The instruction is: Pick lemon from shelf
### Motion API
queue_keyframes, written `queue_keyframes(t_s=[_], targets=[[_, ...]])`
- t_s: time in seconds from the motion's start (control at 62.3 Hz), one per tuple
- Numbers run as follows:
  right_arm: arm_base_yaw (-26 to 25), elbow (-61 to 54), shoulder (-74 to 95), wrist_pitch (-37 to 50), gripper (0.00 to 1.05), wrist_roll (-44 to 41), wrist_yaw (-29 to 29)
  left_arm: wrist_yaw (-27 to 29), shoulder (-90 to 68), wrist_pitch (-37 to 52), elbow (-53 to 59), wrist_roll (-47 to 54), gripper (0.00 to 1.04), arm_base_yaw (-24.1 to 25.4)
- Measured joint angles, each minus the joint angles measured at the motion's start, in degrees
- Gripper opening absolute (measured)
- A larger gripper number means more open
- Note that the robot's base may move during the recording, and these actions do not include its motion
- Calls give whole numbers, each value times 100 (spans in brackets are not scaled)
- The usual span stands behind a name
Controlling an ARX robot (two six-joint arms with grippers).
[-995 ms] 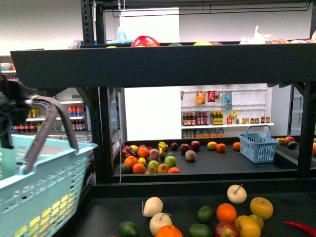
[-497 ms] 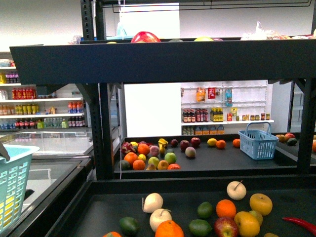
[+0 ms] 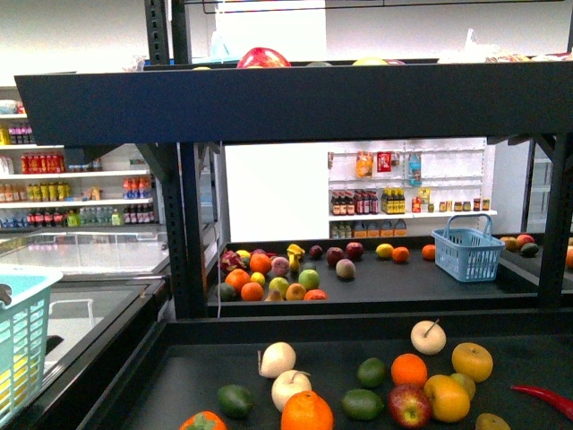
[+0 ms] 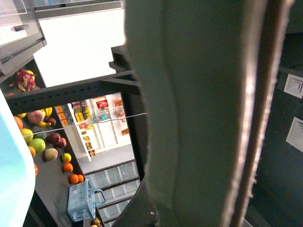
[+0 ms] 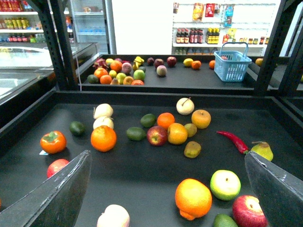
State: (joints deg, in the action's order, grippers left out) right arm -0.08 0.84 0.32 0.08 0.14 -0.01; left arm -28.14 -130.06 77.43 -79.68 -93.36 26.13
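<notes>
The right gripper [image 5: 166, 156] hangs low over the near deck of the black shelf [image 3: 295, 112], its two dark fingers [image 5: 61, 194] spread wide with only bare deck and loose fruit showing between them.

No fruit here is certainly a lemon. The likeliest is a yellow oval fruit [image 5: 177, 133] touching the red apple [image 5: 156, 135] on its side toward the red chilli [image 5: 232, 141]. It lies beyond the fingertips, deeper into the deck and roughly in line with the middle of the gap. The front view shows the same pair, yellow fruit [image 3: 447, 398] against red apple [image 3: 410, 405]. A second yellow fruit [image 5: 201, 118], rounder and dimpled, sits just past the red apple's neighbour. An orange [image 5: 166, 119] rests just behind the red apple, and a large orange [image 5: 193, 198] and a green apple [image 5: 225, 184] lie nearer the fingers.

The left wrist view is filled by a blurred grey-green surface close to the lens, so I cannot tell how the left jaws stand. A pale turquoise basket [image 3: 18, 349] shows at the edge of the front view, well apart from the red apple.
</notes>
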Motion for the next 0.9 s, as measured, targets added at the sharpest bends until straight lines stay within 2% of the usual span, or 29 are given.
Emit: queue_keyframes(t_s=[0.241, 0.353, 0.417, 0.513, 0.722, 0.898], targets=[[0, 0, 0, 0, 97, 0, -2, 17, -120, -146, -42, -17, 9, -20], [0, 0, 0, 0, 97, 0, -2, 4, -55, -426, -74, 396, 28, 2], [0, 0, 0, 0, 97, 0, -4, -42, -57, -675, -72, 566, 44, -9], [0, 0, 0, 0, 97, 0, -2, -66, -55, -1010, -79, 710, 61, -7], [0, 0, 0, 0, 97, 0, -2, -214, 22, -1788, -133, 1025, 98, -2], [0, 0, 0, 0, 97, 0, -2, -258, 199, -1873, -74, 1158, 97, 17]])
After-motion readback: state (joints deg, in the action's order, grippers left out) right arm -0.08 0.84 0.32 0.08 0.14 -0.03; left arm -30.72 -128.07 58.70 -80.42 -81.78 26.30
